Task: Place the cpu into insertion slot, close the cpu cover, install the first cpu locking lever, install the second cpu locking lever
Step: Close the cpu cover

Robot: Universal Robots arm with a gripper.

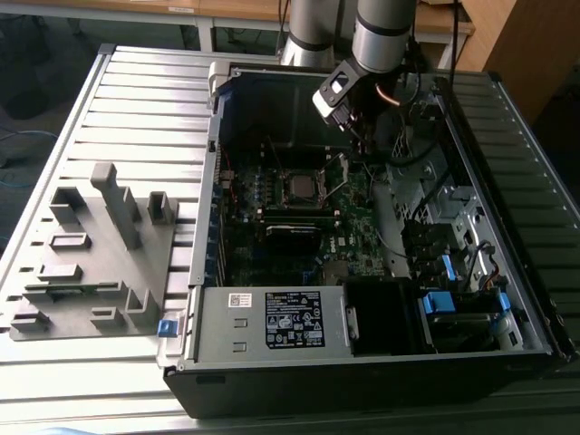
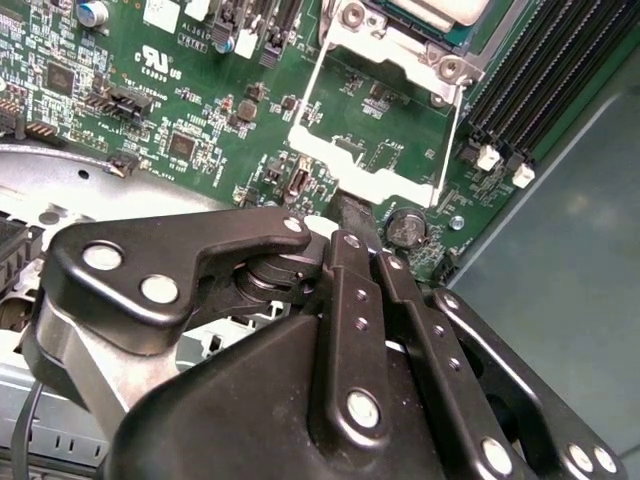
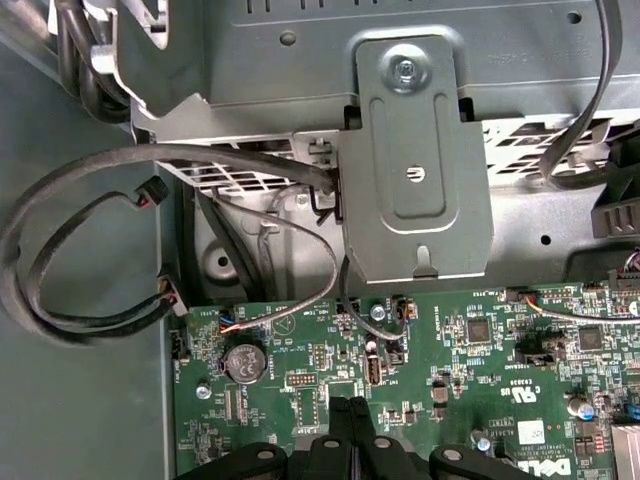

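Cpu (image 1: 297,188) sits in the insertion slot (image 2: 380,35), grey top up, mid-board inside the open computer case (image 1: 213,181) on the slatted worktop (image 1: 136,100). To the exterior view's right of it, the cpu cover (image 2: 325,150) stands swung back on its hinge, with green circuit board (image 2: 200,100) visible through its window. The slot is uncovered, so the cover step is not yet done. Further right is the gripper (image 2: 347,208). Its jaws are closed together with nothing seen between them, tips just beside the cover's free edge. This is probably to give a narrow point for nudging the frame.

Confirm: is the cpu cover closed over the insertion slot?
No: in the second wrist view the cpu cover is swung open, green board showing through its window.
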